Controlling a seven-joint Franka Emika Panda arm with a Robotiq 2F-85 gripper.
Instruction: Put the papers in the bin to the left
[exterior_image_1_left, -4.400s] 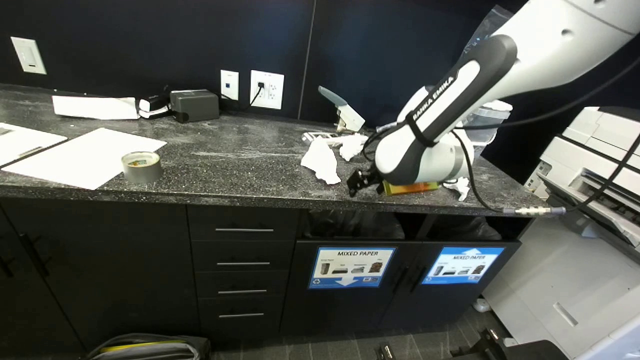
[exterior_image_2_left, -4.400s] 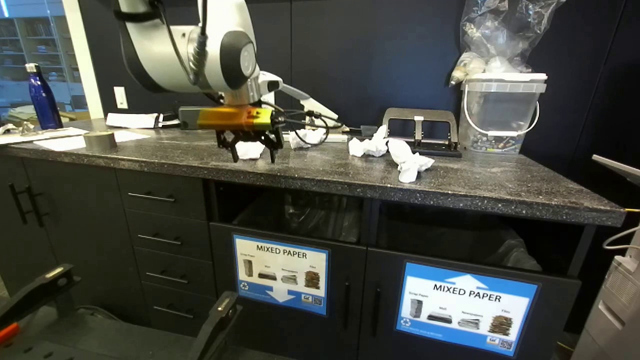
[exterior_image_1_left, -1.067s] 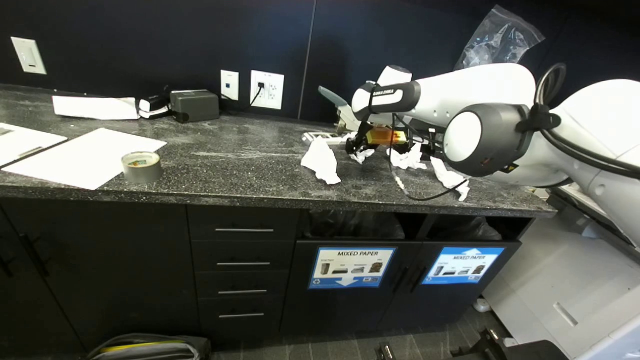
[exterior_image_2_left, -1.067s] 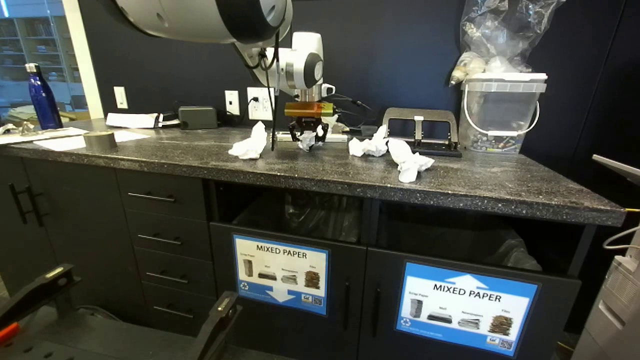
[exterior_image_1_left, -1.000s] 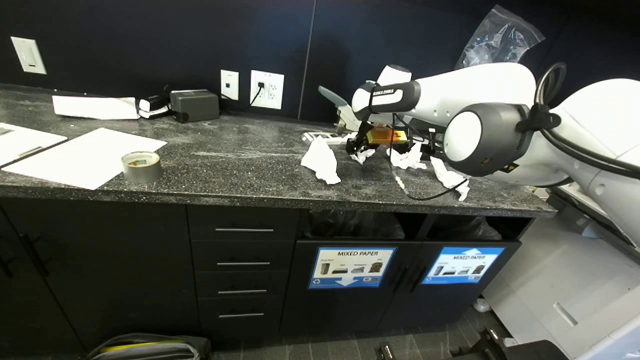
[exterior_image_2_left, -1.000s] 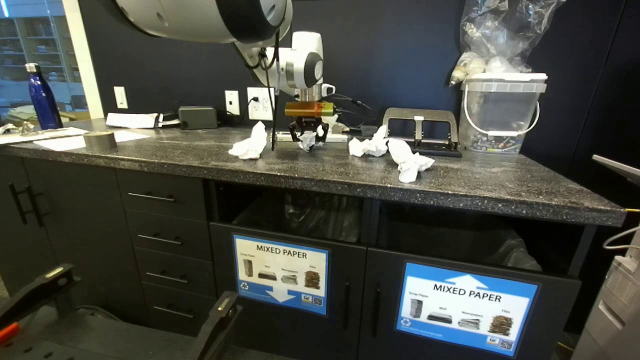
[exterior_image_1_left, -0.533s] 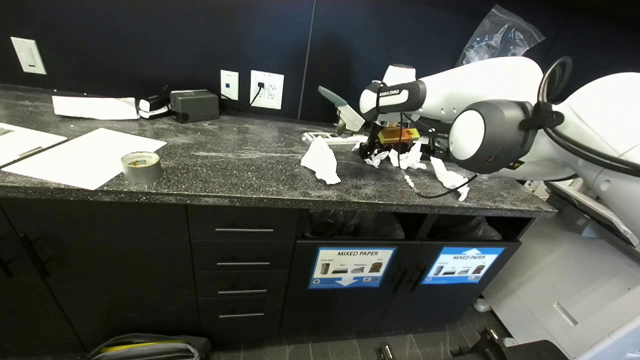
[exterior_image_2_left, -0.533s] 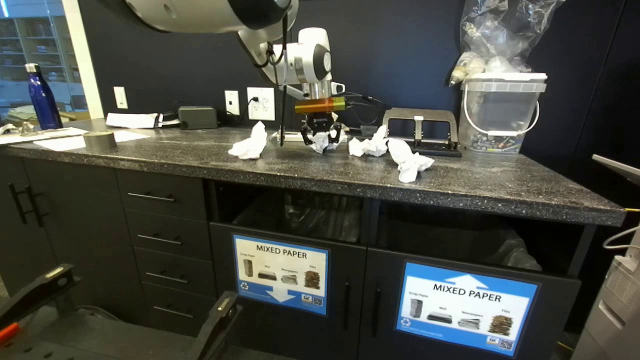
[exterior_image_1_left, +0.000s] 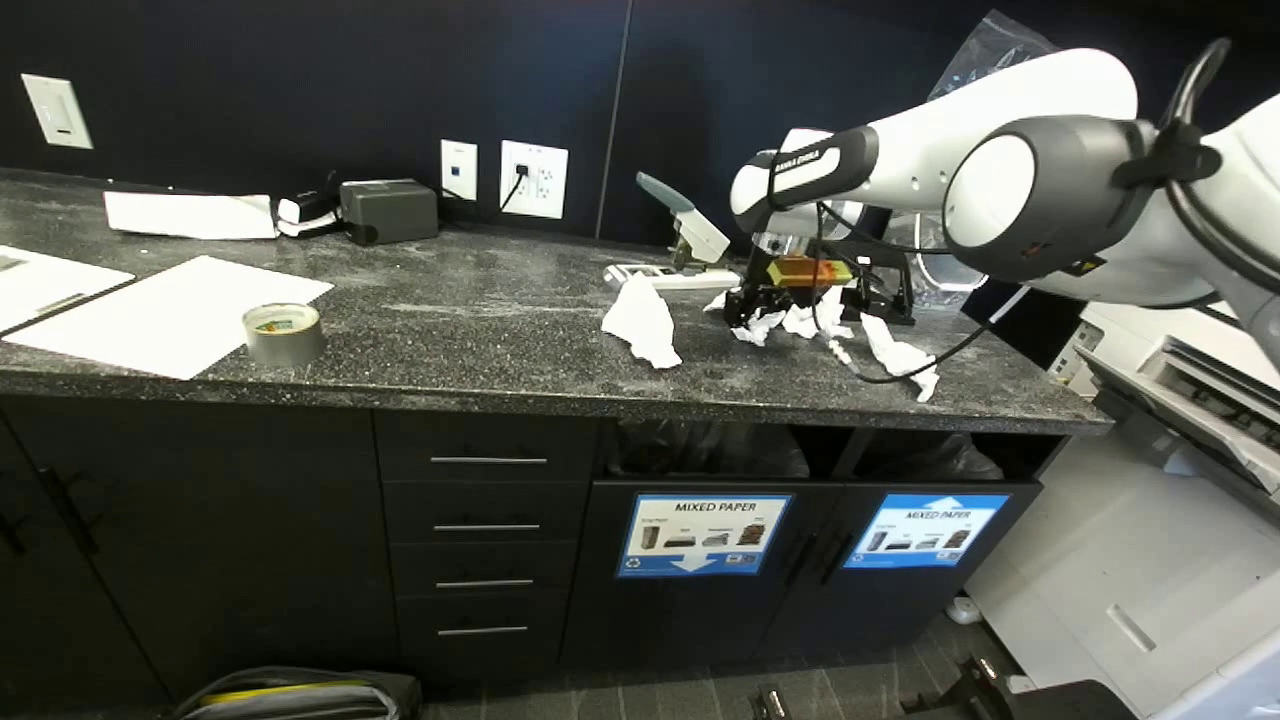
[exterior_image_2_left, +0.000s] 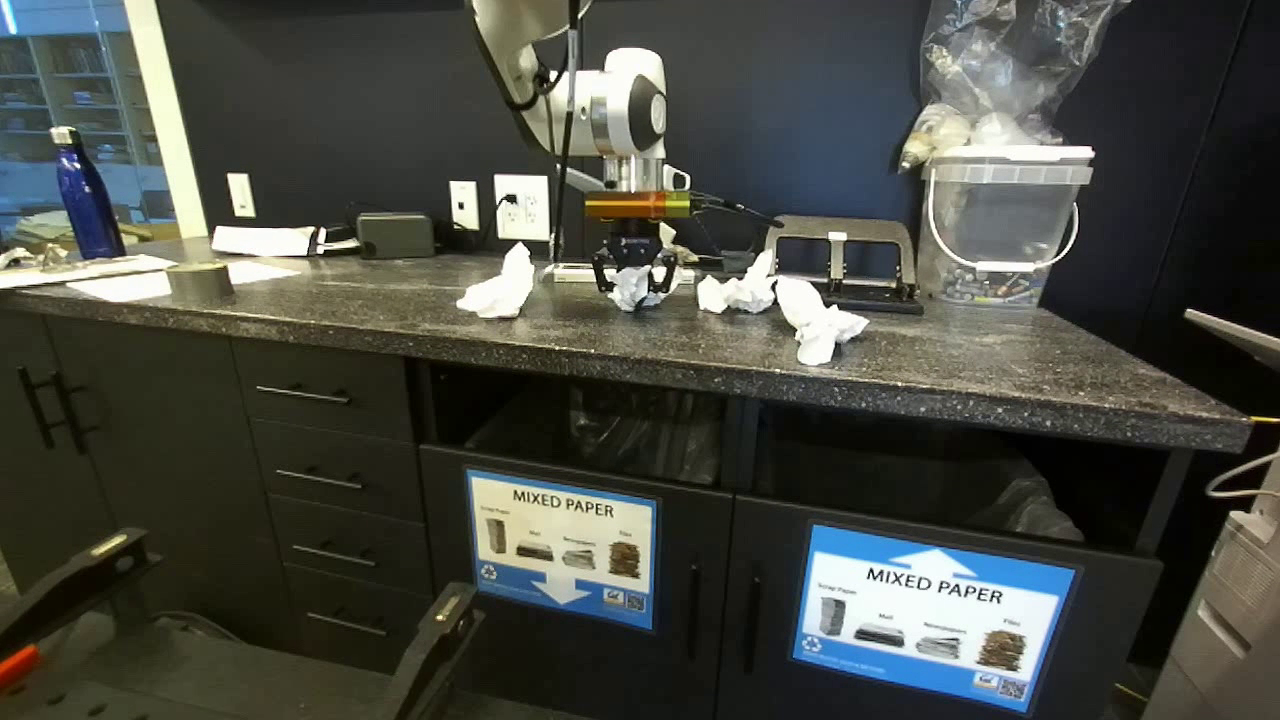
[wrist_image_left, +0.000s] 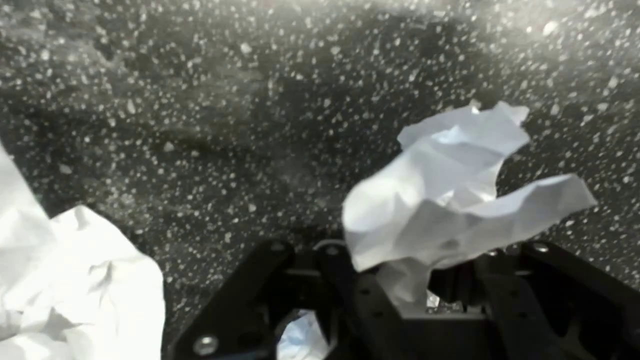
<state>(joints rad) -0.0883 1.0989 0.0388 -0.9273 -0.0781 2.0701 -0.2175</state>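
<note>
Over the speckled dark countertop (exterior_image_2_left: 380, 290), I have my Robotiq gripper (exterior_image_2_left: 637, 296) pinching a crumpled white paper scrap (exterior_image_2_left: 631, 284).

The countertop (exterior_image_2_left: 1000, 365) looks like dark stone, densely flecked with pale grains under a dull sheen. The crumpled scrap (wrist_image_left: 415, 205) in the matt black gripper (exterior_image_2_left: 638, 300) is thin white paper, sharply creased and ragged-edged; the other scraps (exterior_image_2_left: 502, 288) are rumpled matt paper too. Toward the countertop's left lie smooth paper sheets (exterior_image_1_left: 170, 315) and, near its front edge, a dull grey tape roll (exterior_image_1_left: 285, 346). Near its rear edge, toward the right, the lidded bucket (exterior_image_2_left: 1000, 225) is translucent plastic, the bag (exterior_image_2_left: 1010, 80) clear, glossy, wrinkled film. Below the front edge, the bin (exterior_image_2_left: 690, 525) has a smooth, matt black front, a printed sign (exterior_image_2_left: 562, 545) and a shiny, crinkled plastic liner (exterior_image_2_left: 650, 435); the drawer handles (exterior_image_2_left: 303, 394) are silvery metal.
</note>
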